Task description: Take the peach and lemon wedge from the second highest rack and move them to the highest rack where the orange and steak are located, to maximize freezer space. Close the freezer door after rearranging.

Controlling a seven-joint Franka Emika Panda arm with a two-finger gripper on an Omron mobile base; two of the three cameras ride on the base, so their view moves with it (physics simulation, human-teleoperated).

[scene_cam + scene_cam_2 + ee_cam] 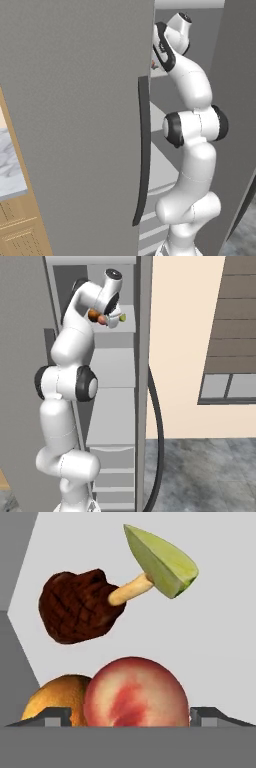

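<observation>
The peach (135,692) sat on the highest rack (220,637), right in front of the claw (130,717) and between its two fingertips (56,716), which stood wide apart on either side of the fruit without pressing it; the claw was released. The orange (55,699) lay just beside the peach, touching or nearly touching its side, partly hidden behind it. Beyond the peach lay the steak (80,607), its pale bone end pointing toward the lemon wedge (162,559), which rested against that bone tip. All four foods were on the same pale shelf.

From the right base view, the foods (102,318) showed as a small cluster under the hand at the top shelf. In the left base view, the freezer door (75,125) stood open at the right edge, the closed neighbouring door's dark handle (143,150) beside the arm.
</observation>
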